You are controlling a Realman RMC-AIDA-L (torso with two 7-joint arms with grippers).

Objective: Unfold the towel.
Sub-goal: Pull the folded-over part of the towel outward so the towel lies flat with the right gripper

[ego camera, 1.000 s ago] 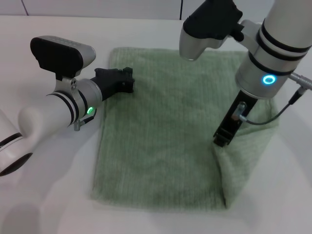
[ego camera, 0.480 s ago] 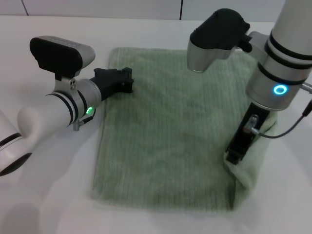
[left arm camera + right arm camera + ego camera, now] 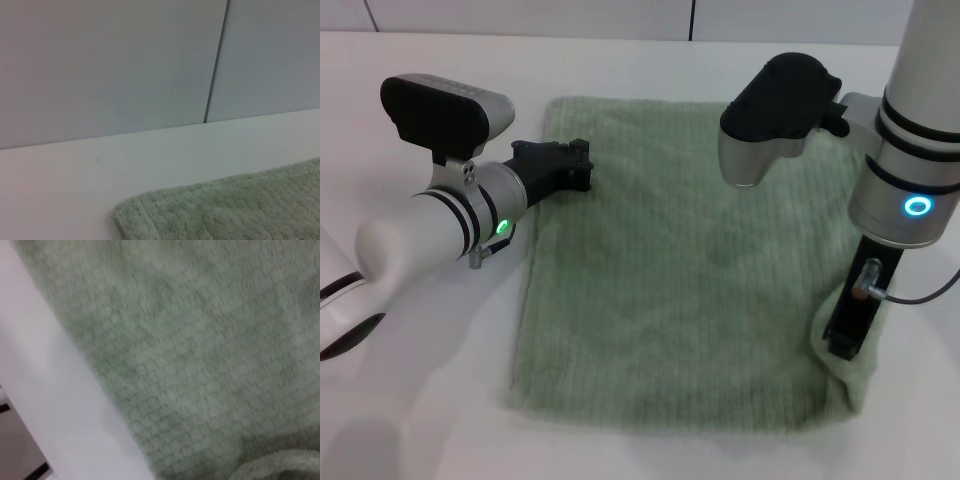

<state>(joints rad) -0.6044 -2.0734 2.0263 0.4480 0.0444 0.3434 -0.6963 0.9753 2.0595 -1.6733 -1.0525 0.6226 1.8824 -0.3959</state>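
The pale sage-green towel [image 3: 670, 280] lies mostly flat on the white table. My left gripper [image 3: 582, 166] rests at the towel's far left edge, near its far left corner; that corner also shows in the left wrist view [image 3: 225, 210]. My right gripper [image 3: 844, 343] points down at the towel's near right corner and is shut on the towel's right edge, which curls up around it in a small raised fold. The right wrist view shows the ribbed towel [image 3: 200, 340] close up, with a curled hem [image 3: 280, 465] at one corner.
The white table [image 3: 420, 400] surrounds the towel on all sides. A white wall with a dark seam [image 3: 215, 60] stands behind the table. The right arm's wrist housing [image 3: 775, 110] hangs over the towel's far right part.
My right gripper has moved to the right and toward the near edge, dragging the towel's folded right flap outward. The flap has flattened and the towel spreads wider. The left arm has not moved.
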